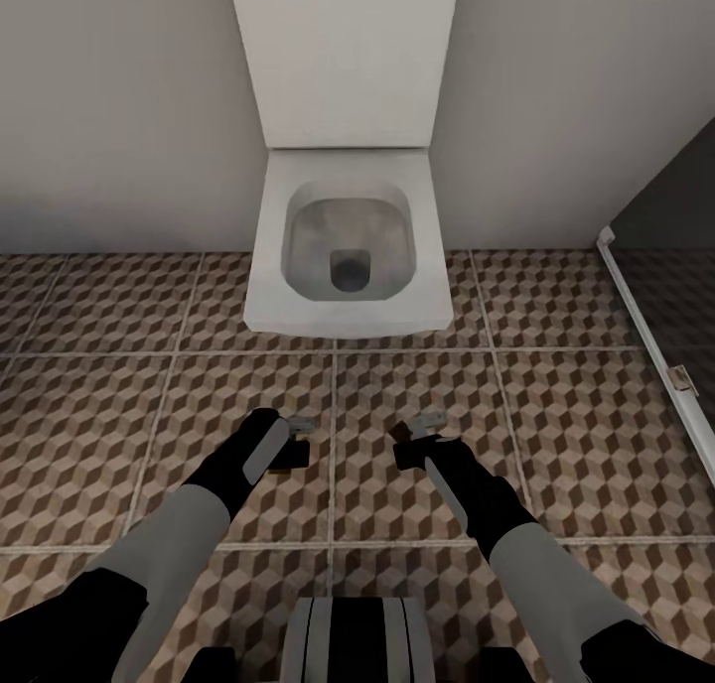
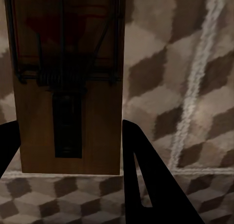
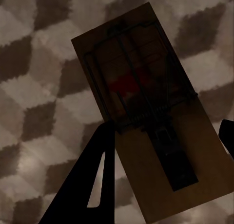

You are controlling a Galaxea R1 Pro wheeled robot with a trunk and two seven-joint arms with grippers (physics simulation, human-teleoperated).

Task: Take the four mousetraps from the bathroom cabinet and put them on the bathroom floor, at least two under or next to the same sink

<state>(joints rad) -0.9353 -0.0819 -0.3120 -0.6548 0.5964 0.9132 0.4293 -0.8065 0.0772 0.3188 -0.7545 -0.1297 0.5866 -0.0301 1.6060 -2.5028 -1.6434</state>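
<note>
In the left wrist view a tan wooden mousetrap (image 2: 68, 63) with black wire spring and a red spot sits between the dark fingers of my left gripper (image 2: 70, 155), which is shut on it. My right gripper (image 3: 161, 160) is likewise shut on a second mousetrap (image 3: 141, 87), held at a slant. Seen from the head, both grippers, left (image 1: 296, 440) and right (image 1: 412, 440), hang low over the cube-patterned bathroom floor (image 1: 119, 415), just in front of a toilet. The cabinet and the bathroom sink are out of view.
A white wall-hung toilet (image 1: 348, 256) with its boxy cistern stands straight ahead against the pale wall. At the right, a white rail (image 1: 645, 316) borders the dark shower floor (image 1: 685, 296). Patterned tiles spread to both sides of the toilet.
</note>
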